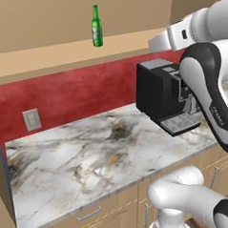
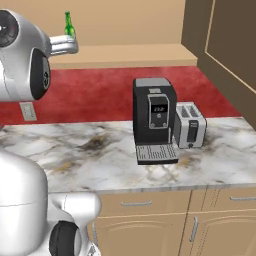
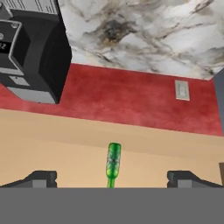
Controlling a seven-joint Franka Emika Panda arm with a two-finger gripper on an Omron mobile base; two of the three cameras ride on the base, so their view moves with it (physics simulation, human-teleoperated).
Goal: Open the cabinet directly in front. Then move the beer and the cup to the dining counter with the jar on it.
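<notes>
Beer (image 1: 96,26) standing upright near the front edge of the open cabinet (image 1: 58,23) shelf, above the red wall. Jaws spread wide, empty, framing the bottle in the hand view (image 3: 113,165) without touching it; gripper (image 3: 112,180) held level before the shelf. Step in hand, by judgement: reach for the bottle, the door apparently already open. Next move calls for advancing until the fingertips (image 3: 41,178) flank the glass body, then closing. Below, the marble bench (image 2: 100,165) carries a black coffee machine (image 2: 154,117) and toaster (image 2: 190,125) toward its right end.
</notes>
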